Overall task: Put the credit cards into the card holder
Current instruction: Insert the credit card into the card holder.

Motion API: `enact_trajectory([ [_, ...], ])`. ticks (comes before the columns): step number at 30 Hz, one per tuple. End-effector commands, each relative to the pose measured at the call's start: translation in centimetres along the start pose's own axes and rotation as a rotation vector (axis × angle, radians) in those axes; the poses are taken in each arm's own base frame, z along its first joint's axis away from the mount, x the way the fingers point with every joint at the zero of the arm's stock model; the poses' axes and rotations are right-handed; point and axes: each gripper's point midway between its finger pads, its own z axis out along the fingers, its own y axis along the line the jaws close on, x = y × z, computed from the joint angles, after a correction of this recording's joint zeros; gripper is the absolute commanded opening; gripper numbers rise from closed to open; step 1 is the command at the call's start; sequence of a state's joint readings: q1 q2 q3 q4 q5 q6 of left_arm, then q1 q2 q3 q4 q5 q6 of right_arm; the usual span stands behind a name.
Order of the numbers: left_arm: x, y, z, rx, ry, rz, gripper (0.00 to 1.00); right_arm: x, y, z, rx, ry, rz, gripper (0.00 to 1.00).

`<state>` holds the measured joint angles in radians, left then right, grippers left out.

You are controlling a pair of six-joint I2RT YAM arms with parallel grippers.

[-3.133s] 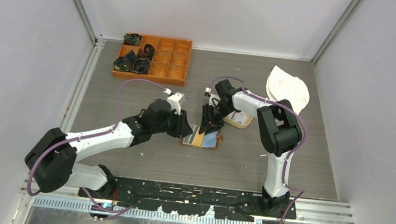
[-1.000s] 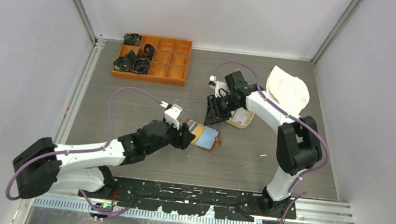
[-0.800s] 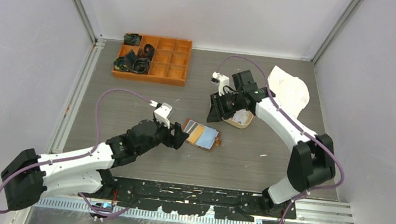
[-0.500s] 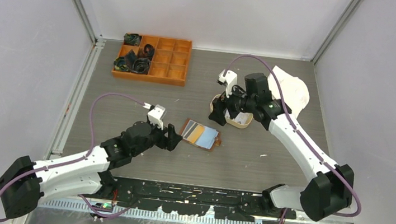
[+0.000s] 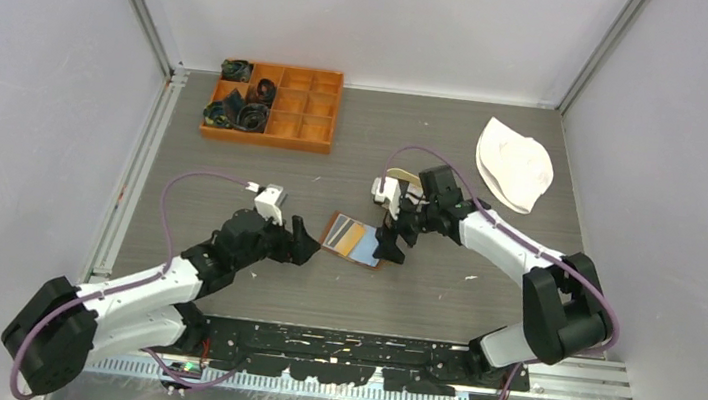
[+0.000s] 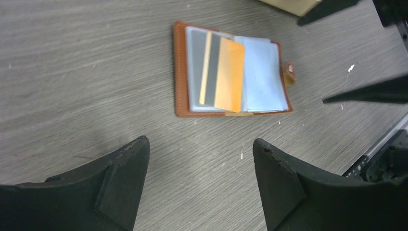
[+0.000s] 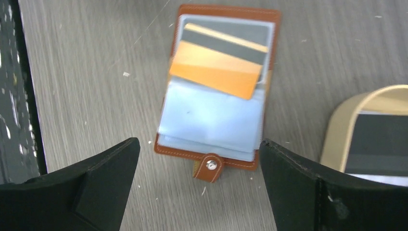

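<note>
Either side of the open brown leather card holder, left gripper and right gripper gape empty; its thin orange plastic card seems stiff and slick, best pinched by an edge

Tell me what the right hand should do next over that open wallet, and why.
Probably lower the right hand a little and nudge the orange card straight into its sleeve. That hand is open, empty and directly above the open card holder. The orange card lies crooked rather than square to the sleeve, so it looks not fully seated.
</note>
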<state>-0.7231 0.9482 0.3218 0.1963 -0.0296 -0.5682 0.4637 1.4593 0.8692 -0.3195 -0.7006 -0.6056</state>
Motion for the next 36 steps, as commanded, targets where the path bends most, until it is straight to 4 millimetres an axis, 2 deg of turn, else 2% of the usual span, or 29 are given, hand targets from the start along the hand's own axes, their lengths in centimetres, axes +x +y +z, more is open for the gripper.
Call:
enact_trajectory([
  [1,-0.9,-1.0,0.6,0.122,-0.012,-0.148,0.78,-2.2,0.7,-0.6,-0.067,-0.088,-0.351,0.98],
  [6,-0.6,-1.1,1.6,0.156,0.027,-0.216,0.75,-1.7,0.3,-0.1,-0.062,-0.04,-0.387,0.87],
  [11,-0.3,-0.6,2.7,0.15,0.062,-0.267,0.72,-1.5,-0.5,1.1,-0.032,0.011,-0.374,0.66],
  [15,-0.2,0.1,3.4,0.124,0.08,-0.282,0.68,-1.0,-1.3,2.2,0.009,0.08,-0.386,0.44],
  [18,0.0,1.0,4.1,0.082,0.103,-0.284,0.61,-0.4,-1.3,2.9,0.016,0.126,-0.408,0.33],
  [22,0.2,1.8,5.3,0.047,0.143,-0.251,0.57,0.4,-1.2,3.7,0.014,0.184,-0.453,0.25],
  [29,1.0,2.5,7.8,0.063,0.216,-0.242,0.57,0.3,-1.7,5.2,0.066,0.194,-0.422,0.07],
  [33,1.7,3.4,8.8,0.046,0.248,-0.243,0.57,0.5,-2.2,6.0,0.105,0.211,-0.403,0.01],
  [36,2.3,3.2,9.3,0.071,0.27,-0.259,0.56,0.7,-2.8,6.5,0.141,0.218,-0.393,0.01],
])
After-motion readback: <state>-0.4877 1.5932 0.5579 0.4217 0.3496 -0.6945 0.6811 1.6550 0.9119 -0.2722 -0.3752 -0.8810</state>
